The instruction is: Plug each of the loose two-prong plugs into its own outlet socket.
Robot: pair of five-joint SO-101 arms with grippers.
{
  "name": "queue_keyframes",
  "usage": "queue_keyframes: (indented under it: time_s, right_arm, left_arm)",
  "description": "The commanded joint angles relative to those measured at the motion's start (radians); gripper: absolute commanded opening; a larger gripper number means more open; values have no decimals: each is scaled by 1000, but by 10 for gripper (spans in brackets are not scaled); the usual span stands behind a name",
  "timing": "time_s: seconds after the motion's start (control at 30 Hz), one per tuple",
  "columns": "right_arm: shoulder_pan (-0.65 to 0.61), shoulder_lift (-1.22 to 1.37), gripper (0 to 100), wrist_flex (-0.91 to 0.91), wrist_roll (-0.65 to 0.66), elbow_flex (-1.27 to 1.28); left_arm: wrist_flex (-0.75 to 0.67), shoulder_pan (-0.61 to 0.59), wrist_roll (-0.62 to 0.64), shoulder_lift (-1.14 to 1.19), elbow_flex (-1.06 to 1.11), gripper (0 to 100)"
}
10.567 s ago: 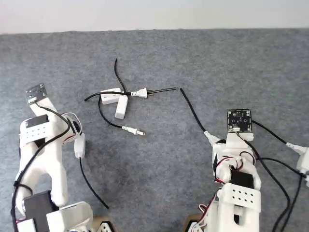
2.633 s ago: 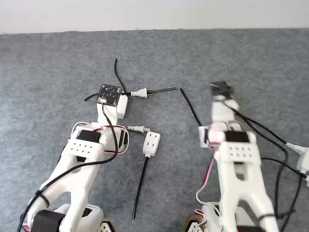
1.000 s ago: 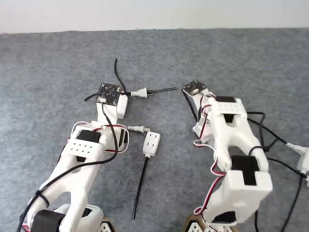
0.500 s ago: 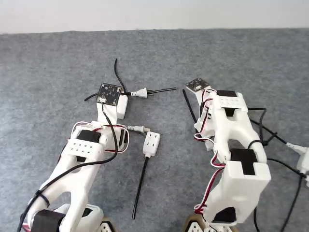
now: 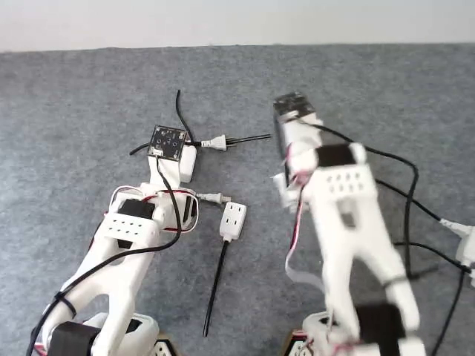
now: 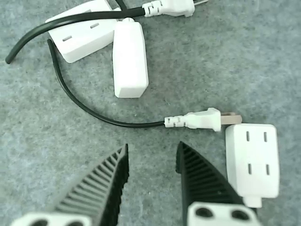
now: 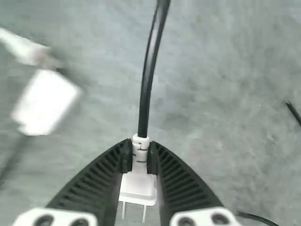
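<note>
My right gripper [image 7: 138, 148] is shut on a white two-prong plug [image 7: 138, 181], whose black cord [image 7: 150, 70] runs away from it. In the high view that arm [image 5: 334, 185] reaches toward the table's middle. My left gripper [image 6: 151, 157] is open and holds nothing, low over the grey mat. Just beyond it lies a loose white plug [image 6: 207, 120] [image 5: 210, 197], its prongs pointing at a white outlet block [image 6: 251, 157] [image 5: 233, 220]. Farther off lie two more white outlet blocks [image 6: 87, 30] [image 6: 129, 59] and another plug [image 6: 171, 7] [image 5: 215, 142].
A grey mat [image 5: 89, 96] covers the table up to a white wall at the far side. Black cords cross around the outlet blocks [image 5: 180, 111]. More black cords and a white outlet block with plugs in it lie at the right edge.
The right arm has swung left and farther out, carrying the plug and lifting its black cord off the mat. The left arm has moved in toward the middle, and a white outlet block now lies beside the loose plug there.
</note>
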Motion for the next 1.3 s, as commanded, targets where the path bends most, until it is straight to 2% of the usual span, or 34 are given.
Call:
queue_keyframes:
  time_s: [0.0, 0.2, 0.27, 0.33, 0.5, 0.7, 0.8, 1.0, 1.27]
  right_arm:
    - [-96, -182, 9, -87, -97, 78]
    - [-114, -328, 9, -532, -198, 456]
    - [-148, -377, 9, -647, -184, 555]
    - [-211, -441, 9, -628, -129, 575]
    - [-344, -598, 9, -444, -41, 565]
    - [-369, -654, 9, -375, 17, 566]
    - [-387, -634, 9, -383, 21, 577]
    - [-383, -588, 9, -414, 34, 582]
    - [-381, -564, 9, -430, 37, 583]
  left_arm:
    - [14, 20, 6, 23, -22, 159]
    - [204, 23, 35, 282, -262, 159]
    - [247, 25, 34, 356, -329, 159]
    - [264, 25, 34, 394, -366, 159]
    - [262, 25, 31, 404, -377, 159]
    - [270, 60, -124, 405, -372, 156]
    - [284, 80, -170, 404, -367, 153]
    - [319, 117, -299, 404, -363, 88]
    - [351, 133, -431, 402, -360, 83]
